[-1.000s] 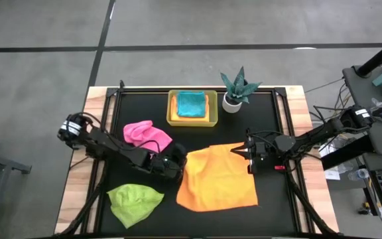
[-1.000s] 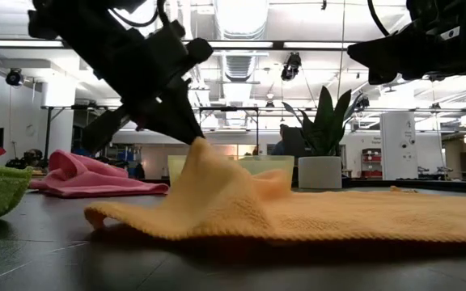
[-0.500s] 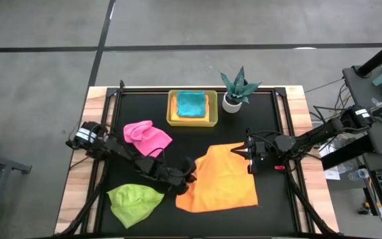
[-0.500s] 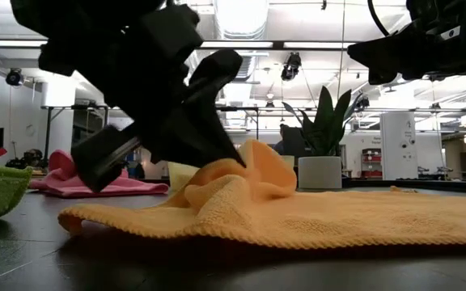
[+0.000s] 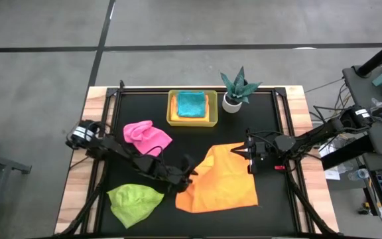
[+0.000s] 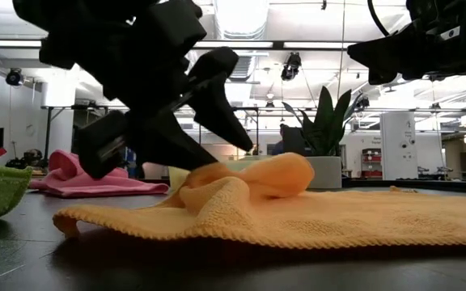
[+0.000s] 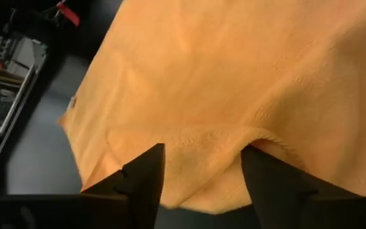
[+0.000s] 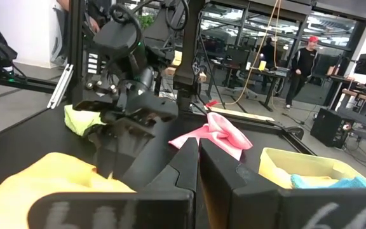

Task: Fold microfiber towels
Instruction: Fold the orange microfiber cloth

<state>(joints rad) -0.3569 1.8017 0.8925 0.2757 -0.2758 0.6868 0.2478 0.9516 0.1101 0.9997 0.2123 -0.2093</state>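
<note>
Large orange-yellow microfiber towel [image 5: 223, 178]: flat on black surface [image 5: 144, 106], one edge bunched. Left gripper [image 5: 190, 168]: at that bunched edge, fingers parted, released. Right gripper [image 5: 239, 153]: at towel's opposite edge, clenched, empty. Pink cloth [image 5: 146, 135], lime-green cloth [image 5: 134, 200]: beyond the left gripper.

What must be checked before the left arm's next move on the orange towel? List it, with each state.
1. Left gripper let go of the orange towel: ok, jaws open, the bunched edge lies between them.
2. Fold finished: not ok, the left edge is only humped up and most of the towel lies flat.
3. Right gripper above the towel's far edge: does not pin it; jaws shut.
4. Green towel and pink towel clear of the orange one: ok.
5. Blue towel in the tray: ok.
</note>
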